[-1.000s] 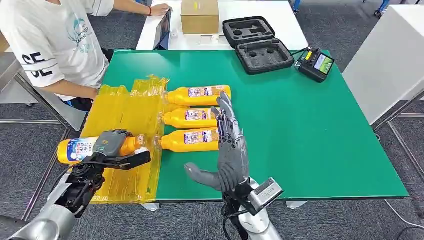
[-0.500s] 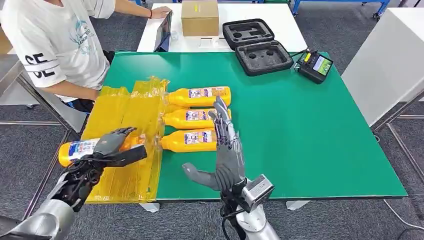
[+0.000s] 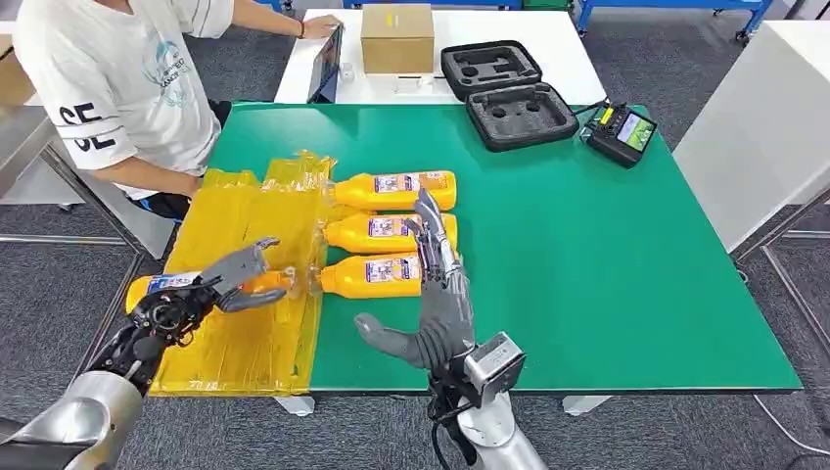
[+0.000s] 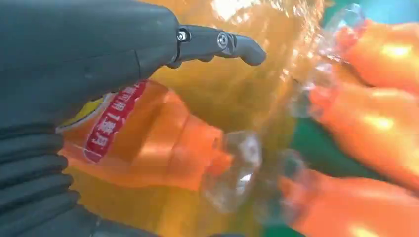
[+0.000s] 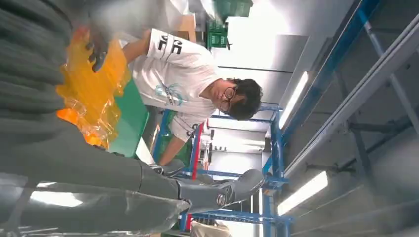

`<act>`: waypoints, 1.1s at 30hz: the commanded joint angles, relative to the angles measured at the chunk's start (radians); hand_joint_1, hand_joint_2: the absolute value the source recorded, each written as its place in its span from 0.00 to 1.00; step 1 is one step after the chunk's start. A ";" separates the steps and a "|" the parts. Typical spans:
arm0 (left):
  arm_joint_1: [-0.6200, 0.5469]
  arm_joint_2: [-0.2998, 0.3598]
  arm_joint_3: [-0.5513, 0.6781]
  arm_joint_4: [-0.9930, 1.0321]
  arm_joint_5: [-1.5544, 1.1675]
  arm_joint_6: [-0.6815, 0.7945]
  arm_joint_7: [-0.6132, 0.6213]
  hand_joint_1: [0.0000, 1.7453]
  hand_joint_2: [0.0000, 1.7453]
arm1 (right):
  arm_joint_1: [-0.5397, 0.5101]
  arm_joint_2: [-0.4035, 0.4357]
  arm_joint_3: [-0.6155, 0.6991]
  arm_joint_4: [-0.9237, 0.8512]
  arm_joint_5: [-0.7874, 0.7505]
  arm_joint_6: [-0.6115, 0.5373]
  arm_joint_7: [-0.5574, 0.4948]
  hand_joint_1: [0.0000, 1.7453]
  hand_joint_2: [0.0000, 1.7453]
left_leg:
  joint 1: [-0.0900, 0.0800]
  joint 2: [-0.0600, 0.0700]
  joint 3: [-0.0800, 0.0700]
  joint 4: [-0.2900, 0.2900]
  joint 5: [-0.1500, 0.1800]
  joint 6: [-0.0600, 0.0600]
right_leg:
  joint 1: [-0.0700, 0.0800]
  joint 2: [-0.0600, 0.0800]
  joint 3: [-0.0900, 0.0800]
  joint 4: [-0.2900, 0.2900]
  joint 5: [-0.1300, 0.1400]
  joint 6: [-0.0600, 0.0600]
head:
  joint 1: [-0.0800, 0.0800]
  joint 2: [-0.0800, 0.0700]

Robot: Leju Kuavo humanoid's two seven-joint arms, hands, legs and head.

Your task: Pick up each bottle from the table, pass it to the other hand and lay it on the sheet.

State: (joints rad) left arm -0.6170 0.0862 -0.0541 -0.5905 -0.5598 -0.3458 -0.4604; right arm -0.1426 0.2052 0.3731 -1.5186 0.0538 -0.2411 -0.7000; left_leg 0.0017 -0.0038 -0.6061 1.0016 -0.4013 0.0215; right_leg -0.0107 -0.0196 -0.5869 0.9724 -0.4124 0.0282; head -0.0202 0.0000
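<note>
Nearest: silver right hand (image 3: 442,304) upright over the front edge of the green worktop (image 3: 607,264), fingers (image 3: 431,235) straight and apart, holding nothing.

Beside it to the left: left hand (image 3: 201,289) low over the crinkled yellow plastic sheet (image 3: 245,215), fingers (image 3: 245,262) spread and loosened, not wrapped round anything. Under the palm: orange plastic bottle with a printed label (image 3: 274,283), lying on its side on the sheet, clear neck toward the worktop's middle.

Just beyond: three more orange bottles (image 3: 387,231), on their sides in a row, necks at the sheet's edge.

Judged full, so fairly heavy; stiff enough for a firm squeeze, but smooth, round and apt to roll, more so on slick film. Best taken around the labelled mid-body, not the narrow neck.

Farther back: a person in a white shirt (image 3: 127,88), a black foam case (image 3: 509,93).
</note>
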 commanded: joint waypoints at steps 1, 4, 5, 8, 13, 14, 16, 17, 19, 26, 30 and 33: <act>0.010 -0.075 0.106 0.127 0.222 -0.047 0.007 0.00 0.00 | -0.023 0.006 -0.020 0.078 0.029 -0.031 0.002 0.00 1.00 | 0.000 0.003 0.003 -0.003 0.000 -0.001 | 0.000 0.004 0.002 -0.003 0.001 -0.001 | 0.000 0.000; 0.008 -0.077 0.103 0.127 0.227 -0.044 0.011 0.00 0.00 | -0.022 0.006 -0.021 0.076 0.029 -0.032 0.002 0.00 1.00 | -0.001 0.002 0.002 -0.002 -0.001 -0.001 | 0.000 0.003 0.001 -0.002 0.000 0.000 | 0.000 0.000; 0.017 -0.083 0.079 0.086 0.203 0.167 -0.068 0.00 0.00 | -0.014 0.006 -0.024 0.067 0.035 -0.038 0.002 0.00 1.00 | -0.001 0.002 0.002 -0.001 -0.001 -0.001 | 0.000 0.003 0.001 -0.001 0.000 0.000 | 0.000 0.000; 0.024 -0.111 0.104 -0.009 0.201 0.575 -0.158 0.00 1.00 | 0.002 -0.002 -0.017 0.056 0.081 -0.069 0.005 0.00 1.00 | 0.000 -0.001 0.001 -0.001 0.000 -0.001 | 0.000 0.000 0.001 -0.002 0.000 0.000 | 0.000 0.000; 0.163 -0.074 0.058 -0.333 0.198 1.044 -0.238 0.00 1.00 | -0.044 -0.056 0.049 0.160 0.491 -0.218 0.188 0.00 1.00 | 0.001 0.004 -0.007 0.000 0.000 -0.001 | 0.001 0.004 -0.008 -0.001 0.001 -0.001 | 0.000 0.000; 0.218 -0.108 0.168 -0.459 0.072 1.044 -0.238 0.00 1.00 | -0.060 -0.075 0.056 0.219 0.680 -0.229 0.314 0.00 1.00 | 0.001 0.006 -0.007 -0.001 0.000 -0.001 | 0.001 0.006 -0.009 -0.002 0.002 -0.001 | 0.000 0.000; 0.258 -0.128 0.204 -0.549 0.057 1.044 -0.238 0.00 1.00 | -0.067 -0.080 0.045 0.255 0.756 -0.210 0.378 0.00 1.00 | 0.001 0.007 -0.007 0.000 0.000 0.000 | 0.002 0.006 -0.009 -0.002 0.002 -0.001 | 0.000 0.000; 0.292 -0.143 0.241 -0.624 0.054 1.044 -0.238 0.00 1.00 | -0.079 -0.086 0.032 0.306 0.824 -0.197 0.433 0.00 1.00 | 0.001 0.008 -0.007 0.000 -0.001 0.000 | 0.002 0.007 -0.009 -0.002 0.002 -0.001 | 0.000 0.000; 0.328 -0.171 0.278 -0.737 0.067 1.044 -0.238 0.00 1.00 | -0.100 -0.095 0.011 0.363 0.927 -0.150 0.545 0.00 1.00 | 0.001 0.008 -0.007 0.000 -0.002 -0.001 | 0.002 0.008 -0.009 -0.002 0.001 -0.001 | 0.000 0.000; 0.395 -0.232 0.289 -0.987 0.178 1.044 -0.238 0.00 1.00 | -0.223 -0.135 -0.091 0.652 1.028 -0.114 0.709 0.00 1.00 | 0.001 0.007 -0.013 0.001 -0.002 -0.001 | 0.001 0.007 -0.014 -0.001 0.000 0.000 | 0.000 0.000; 0.409 -0.233 0.257 -1.003 0.211 1.044 -0.238 0.00 1.00 | -0.239 -0.139 -0.119 0.701 1.068 -0.076 0.745 0.00 1.00 | 0.001 0.006 -0.012 0.001 -0.002 -0.001 | 0.001 0.006 -0.013 -0.001 0.000 0.000 | 0.000 0.000; 0.411 -0.233 0.255 -1.000 0.213 1.044 -0.238 0.00 1.00 | -0.249 -0.134 -0.128 0.709 1.065 -0.072 0.738 0.00 1.00 | 0.001 0.006 -0.011 0.001 -0.003 -0.001 | 0.001 0.006 -0.012 -0.001 -0.001 0.000 | 0.000 0.000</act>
State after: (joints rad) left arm -0.2254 -0.1041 0.1850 -1.5032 -0.3609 0.7004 -0.7023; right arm -0.3018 0.0828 0.3037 -1.0065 1.1039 -0.3334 0.0290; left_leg 0.0012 0.0017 -0.6212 1.0028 -0.4018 0.0216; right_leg -0.0108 -0.0152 -0.6035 0.9724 -0.4116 0.0294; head -0.0202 0.0000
